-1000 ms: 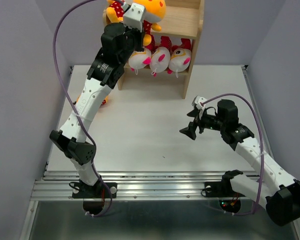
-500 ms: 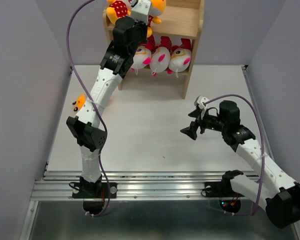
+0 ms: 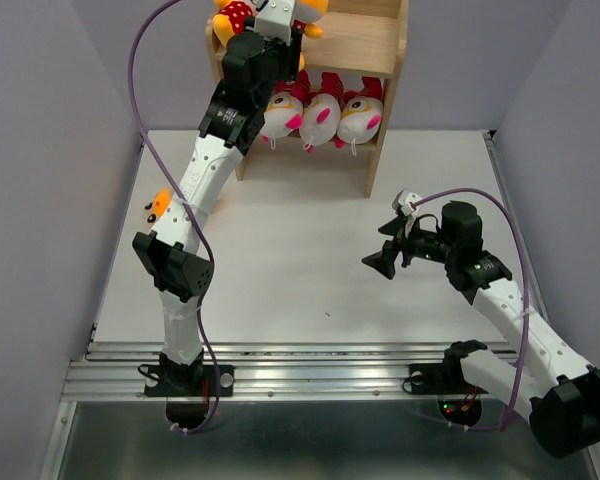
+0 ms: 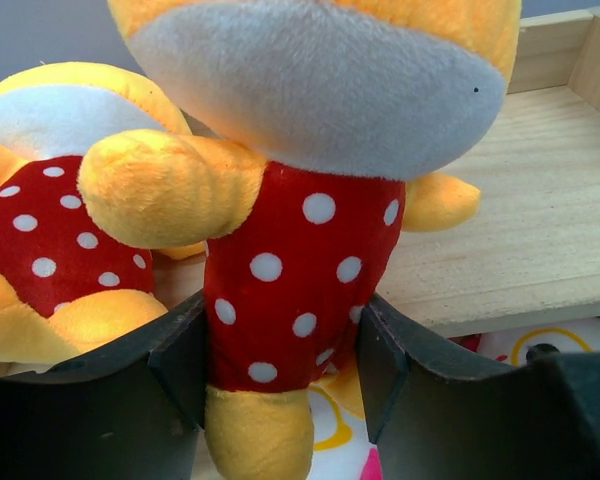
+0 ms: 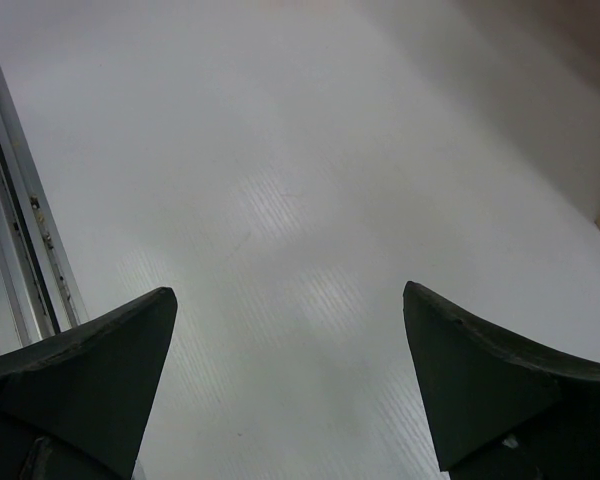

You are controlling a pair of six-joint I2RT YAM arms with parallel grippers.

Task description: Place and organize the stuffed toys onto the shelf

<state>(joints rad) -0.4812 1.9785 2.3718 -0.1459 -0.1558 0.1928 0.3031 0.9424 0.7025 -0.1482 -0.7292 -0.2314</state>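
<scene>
Compared with a second back, the left arm (image 3: 195,190) has swung its elbow toward the right of the frame and carried its toy (image 4: 300,270) further in at the top tier of the shelf (image 3: 375,45). That swing also uncovered a third yellow toy (image 3: 160,203) lying on the table (image 3: 310,270) at left-centre. The right arm (image 3: 500,300) has barely budged.

The toy in the left gripper is a yellow-orange one in a red dotted shirt, upright. The left gripper (image 4: 280,345) is opening at its waist, with a finger on either side of the shirt. Its legs hang by the front edge of the top board (can't tell if it's actually resting on the wood).

Just left of it in the wrist view is a second yellow toy (image 4: 50,230), same shirt, sitting on that top board. The upright toy's arm overlaps it, so they look like they're touching.

One tier down, at the top centre of the overhead view, three white toys (image 3: 320,118) sit side by side in a row with their heads toward the front.

Further out, the right gripper (image 3: 385,262) hovers over bare table at right-centre, well apart from the shelf. Its fingers (image 5: 90,370) are spread wide with nothing between them. A metal rail (image 5: 20,250) runs down the left edge of its wrist view.
</scene>
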